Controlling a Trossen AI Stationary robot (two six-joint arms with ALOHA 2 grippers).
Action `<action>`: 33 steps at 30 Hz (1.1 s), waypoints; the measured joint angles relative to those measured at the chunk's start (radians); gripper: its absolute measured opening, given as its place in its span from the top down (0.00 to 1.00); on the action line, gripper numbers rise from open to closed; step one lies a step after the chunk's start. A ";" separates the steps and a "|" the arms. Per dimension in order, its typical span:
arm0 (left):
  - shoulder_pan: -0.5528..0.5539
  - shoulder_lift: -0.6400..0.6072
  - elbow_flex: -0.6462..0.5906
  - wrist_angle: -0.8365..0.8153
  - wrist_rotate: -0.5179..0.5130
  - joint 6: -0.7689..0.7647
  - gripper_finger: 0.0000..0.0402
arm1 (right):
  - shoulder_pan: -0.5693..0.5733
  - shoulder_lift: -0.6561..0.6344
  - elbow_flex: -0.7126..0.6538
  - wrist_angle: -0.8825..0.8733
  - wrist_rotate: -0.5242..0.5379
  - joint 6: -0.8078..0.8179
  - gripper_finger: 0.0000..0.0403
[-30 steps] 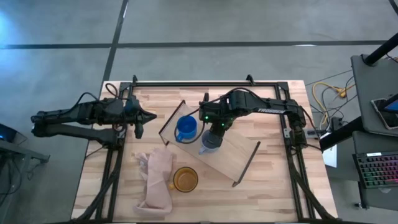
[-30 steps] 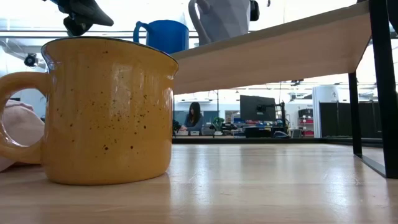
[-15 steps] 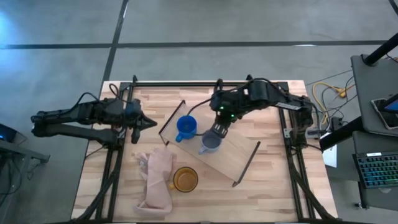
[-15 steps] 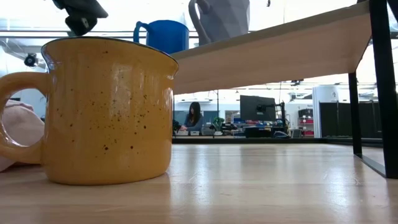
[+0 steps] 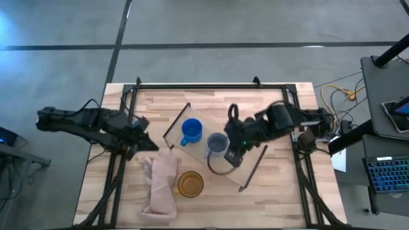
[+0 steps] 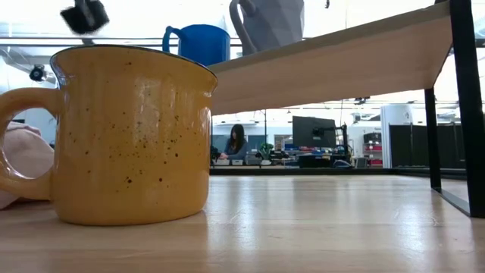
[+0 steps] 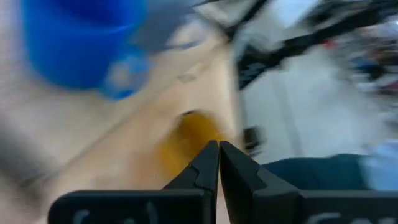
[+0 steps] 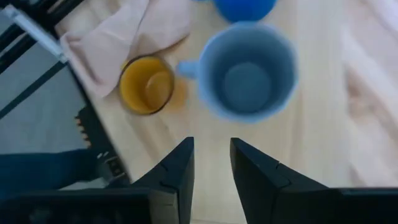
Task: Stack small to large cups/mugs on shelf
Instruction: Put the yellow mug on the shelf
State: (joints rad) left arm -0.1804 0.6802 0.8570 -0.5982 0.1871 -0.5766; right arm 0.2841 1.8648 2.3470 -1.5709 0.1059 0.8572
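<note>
— Two mugs on the shelf (image 5: 246, 160)?
— Yes: grey-blue mug (image 8: 247, 73) just ahead of the right gripper (image 8: 210, 163), whose fingers are parted, empty; blue mug (image 5: 191, 131) beyond. Yellow mug (image 5: 190, 184) is off the shelf. Left gripper (image 7: 217, 163) is closed.

Grey floor (image 5: 211, 22) — dark seams, distant monitors (image 6: 314, 133)

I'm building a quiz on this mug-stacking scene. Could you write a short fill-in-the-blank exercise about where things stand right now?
1. The blue mug and the grey-blue mug stand on the ____.
2. The mug not yet on the shelf, standing on the table, is coloured ____.
3. Beside the yellow-orange mug lies a pale pink ____.
4. The right pincer holds ____.

Missing words: shelf; yellow-orange; cloth; nothing
</note>
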 joint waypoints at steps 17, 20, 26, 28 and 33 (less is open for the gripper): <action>-0.546 0.405 0.002 0.247 -0.436 -0.260 1.00 | 0.422 0.001 -0.101 0.005 0.148 0.518 0.77; -0.562 0.499 0.004 0.307 -0.435 -0.289 1.00 | 0.473 0.001 -0.141 0.024 0.209 0.632 0.77; -0.590 0.580 0.016 0.295 -0.433 -0.223 1.00 | 0.510 0.001 -0.238 0.190 0.294 0.719 0.77; -0.596 0.580 0.016 0.289 -0.436 -0.214 1.00 | 0.508 0.001 -0.287 0.307 0.299 0.697 0.77; -0.614 0.560 0.003 0.195 -0.531 -0.169 1.00 | 0.501 0.002 -0.433 0.631 0.316 0.568 0.77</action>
State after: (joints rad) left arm -0.7940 1.2403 0.8602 -0.4035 -0.3441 -0.7456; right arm 0.7852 1.8668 1.9145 -0.9400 0.4220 1.4251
